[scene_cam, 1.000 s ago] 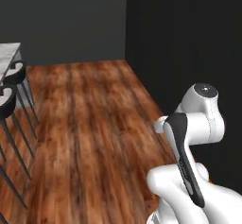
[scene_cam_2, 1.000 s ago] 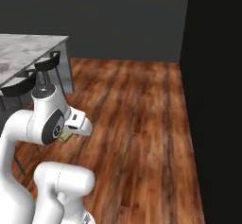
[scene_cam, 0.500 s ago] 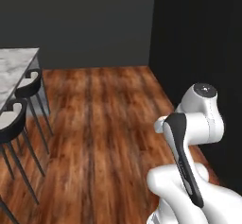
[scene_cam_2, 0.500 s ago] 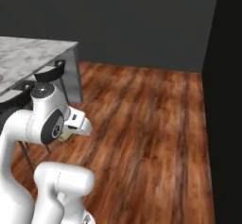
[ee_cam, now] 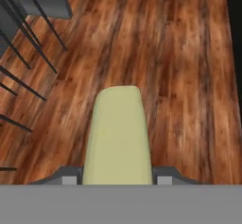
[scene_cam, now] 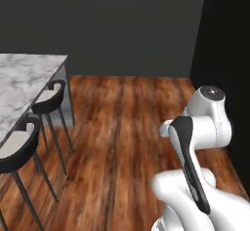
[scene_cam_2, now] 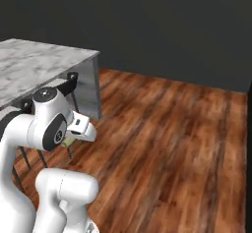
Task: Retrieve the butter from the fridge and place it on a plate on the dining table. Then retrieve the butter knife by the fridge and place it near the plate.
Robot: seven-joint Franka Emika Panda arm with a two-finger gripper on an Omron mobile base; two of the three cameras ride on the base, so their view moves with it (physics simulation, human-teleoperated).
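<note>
Sticking out from between the two fingertips, the butter [ee_cam: 118, 135] runs from 6 o'clock up to the middle of my hand view, a pale-yellow block with a rounded far end. I read the end effector [ee_cam: 113, 178] as pinching the butter: a grey fingertip [ee_cam: 68, 176] sits tight against its 9 o'clock side and the other tight against its 3 o'clock side, jaws partly spread to the block's width. In the right base view I catch a sliver of the same yellow under the hand at about 8 o'clock, tucked close to the arm.

Below the butter lies a reddish-brown wood floor [scene_cam: 122, 142], planks running away from me. The tabletop [scene_cam_2: 34, 70] is white-and-grey marble; it sits at 9 o'clock in the left base view and at 10 o'clock in the right one, well apart from the butter. Black stools [scene_cam: 46, 101] stand along its near edge, and their thin legs cross the 10 o'clock corner of my hand view. A dark grey wall [scene_cam: 107, 25] closes the room at 12 o'clock. At 3 o'clock in the left base view a near-black upright face fills the edge; I cannot tell what it is.
</note>
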